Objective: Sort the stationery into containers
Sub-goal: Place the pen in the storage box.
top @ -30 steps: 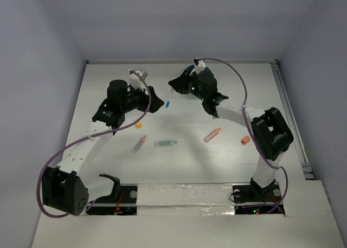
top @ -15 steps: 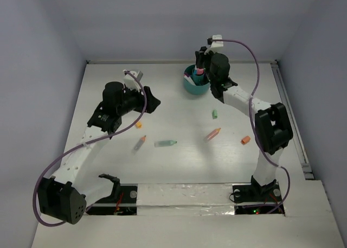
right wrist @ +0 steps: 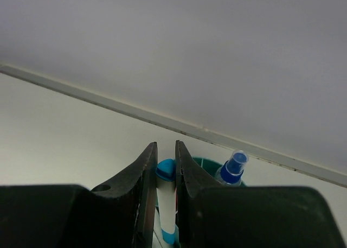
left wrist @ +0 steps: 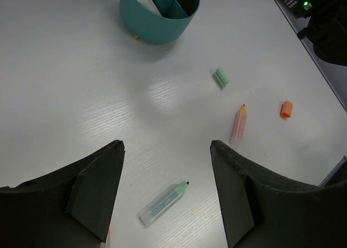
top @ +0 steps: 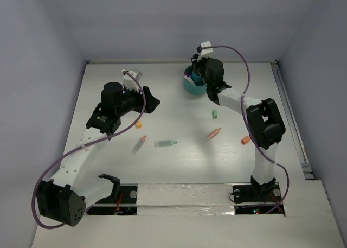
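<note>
The teal organiser (top: 190, 87) stands at the back of the table; it also shows in the left wrist view (left wrist: 159, 21). My right gripper (top: 197, 74) hangs over it, shut on a white pen with a blue cap (right wrist: 167, 171), held upright above the organiser's rim (right wrist: 204, 161). A blue-capped clear bottle (right wrist: 233, 166) stands in the organiser. My left gripper (top: 150, 102) is open and empty above the table (left wrist: 165, 146). A green highlighter (left wrist: 162, 203) lies below it. A green cap (left wrist: 220, 77), an orange-pink pen (left wrist: 238, 123) and an orange cap (left wrist: 286, 109) lie to the right.
Another orange-pink pen (top: 140, 144) and a small orange cap (top: 138, 125) lie under the left arm. The green highlighter (top: 165, 143) lies mid-table. A rail (top: 290, 115) runs along the table's right edge. The back wall is close behind the organiser.
A blue-capped item that my right gripper held left of the organiser is gone from there. My right gripper moved over the organiser, then shifted slightly left. My left gripper barely moved.
</note>
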Controlling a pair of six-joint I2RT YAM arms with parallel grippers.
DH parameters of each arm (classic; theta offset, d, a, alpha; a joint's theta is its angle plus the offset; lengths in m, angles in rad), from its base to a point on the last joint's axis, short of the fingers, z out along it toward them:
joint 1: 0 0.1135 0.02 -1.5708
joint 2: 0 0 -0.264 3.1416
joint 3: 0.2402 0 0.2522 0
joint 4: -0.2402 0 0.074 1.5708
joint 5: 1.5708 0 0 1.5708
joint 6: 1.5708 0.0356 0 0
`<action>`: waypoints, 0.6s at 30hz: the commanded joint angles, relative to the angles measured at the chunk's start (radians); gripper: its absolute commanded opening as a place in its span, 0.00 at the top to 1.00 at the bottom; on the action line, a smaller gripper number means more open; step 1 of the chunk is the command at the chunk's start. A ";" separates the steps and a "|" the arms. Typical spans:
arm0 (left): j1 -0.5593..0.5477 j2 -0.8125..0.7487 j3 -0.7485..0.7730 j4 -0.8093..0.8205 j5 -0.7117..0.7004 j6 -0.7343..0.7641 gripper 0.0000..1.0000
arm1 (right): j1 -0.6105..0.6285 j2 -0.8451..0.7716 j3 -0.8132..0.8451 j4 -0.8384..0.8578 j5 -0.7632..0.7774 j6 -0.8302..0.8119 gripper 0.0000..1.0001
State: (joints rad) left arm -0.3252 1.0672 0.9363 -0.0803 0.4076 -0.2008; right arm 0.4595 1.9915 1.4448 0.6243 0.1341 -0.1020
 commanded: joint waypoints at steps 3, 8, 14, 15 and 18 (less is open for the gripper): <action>-0.003 -0.021 0.032 0.008 -0.003 -0.008 0.39 | 0.005 0.003 -0.029 0.086 -0.060 0.001 1.00; -0.003 -0.019 0.030 0.008 -0.003 -0.009 0.39 | 0.005 -0.002 -0.069 0.086 -0.088 0.007 1.00; -0.003 -0.023 0.027 0.010 -0.007 -0.008 0.39 | 0.005 0.012 -0.095 0.066 -0.085 -0.007 0.96; -0.003 -0.024 0.029 0.010 -0.006 -0.008 0.39 | 0.005 0.010 -0.101 0.069 -0.085 -0.002 0.91; -0.003 -0.023 0.025 0.010 -0.004 -0.008 0.39 | 0.005 -0.006 -0.124 0.069 -0.085 0.007 0.74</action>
State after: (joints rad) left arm -0.3256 1.0672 0.9363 -0.0849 0.4026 -0.2031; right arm 0.4595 1.9972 1.3373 0.6426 0.0574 -0.0971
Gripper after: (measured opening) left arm 0.614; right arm 0.224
